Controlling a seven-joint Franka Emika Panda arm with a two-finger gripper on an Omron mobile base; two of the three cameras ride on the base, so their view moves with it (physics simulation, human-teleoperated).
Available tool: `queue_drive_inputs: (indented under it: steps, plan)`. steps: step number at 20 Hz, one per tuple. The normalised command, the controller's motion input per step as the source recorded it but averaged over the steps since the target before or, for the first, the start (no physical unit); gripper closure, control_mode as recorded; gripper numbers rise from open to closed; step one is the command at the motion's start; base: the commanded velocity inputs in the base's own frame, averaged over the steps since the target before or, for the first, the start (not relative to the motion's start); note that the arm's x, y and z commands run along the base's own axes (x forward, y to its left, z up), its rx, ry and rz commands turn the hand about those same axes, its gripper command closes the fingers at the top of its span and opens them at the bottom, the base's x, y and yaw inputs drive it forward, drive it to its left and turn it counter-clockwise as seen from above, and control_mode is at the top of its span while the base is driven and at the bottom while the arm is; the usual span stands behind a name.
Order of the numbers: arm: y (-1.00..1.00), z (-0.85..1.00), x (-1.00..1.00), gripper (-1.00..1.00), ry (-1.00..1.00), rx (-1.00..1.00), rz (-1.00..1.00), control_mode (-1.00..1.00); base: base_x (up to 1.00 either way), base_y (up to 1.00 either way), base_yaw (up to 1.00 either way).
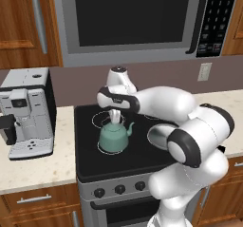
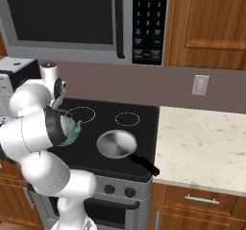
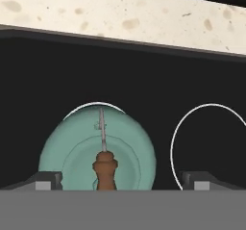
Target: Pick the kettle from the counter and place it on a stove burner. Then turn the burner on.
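1. The pincer (image 1: 115,115) hangs released just above the kettle (image 1: 114,137), jaws spread wide either side of its handle (image 3: 104,169).
2. The kettle is squat, teal-green, with a curved spout and brown arched handle; it sits on a white burner ring (image 3: 94,105) of the black cooktop (image 1: 137,157).
3. A silver pan (image 2: 116,144) rests beside it.
4. Beyond lies the speckled surface (image 3: 120,19).

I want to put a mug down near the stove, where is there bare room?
The counter right of the cooktop, below the wall outlet, is bare. The two back burner rings are free. Crowded: the front left ring holds the kettle under the open gripper, the pan sits front right, the coffee machine takes the left counter.
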Motion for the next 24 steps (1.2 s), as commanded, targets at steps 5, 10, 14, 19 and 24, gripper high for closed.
queue_drive_inputs:
  steps: [5, 10, 14, 19, 24]
  plan:
    - [0.0, 0.53, -0.04, -1.0, -0.11, 0.0, -0.01, -1.0, 0.0, 0.0, 0.0]
    - [0.0, 0.49, -0.31, -1.0, -0.19, 0.0, 0.0, -1.0, 0.0, 0.0, 0.0]
    - [0.04, 0.27, -0.59, -1.0, -0.13, -0.01, 0.0, -1.0, 0.0, 0.0, 0.0]
    - [0.15, 0.25, -0.79, -1.0, -0.08, -0.05, 0.0, -1.0, 0.0, 0.0, 0.0]
    - [0.11, 0.41, -0.8, -1.0, -0.12, -0.06, 0.0, -1.0, 0.0, 0.0, 0.0]
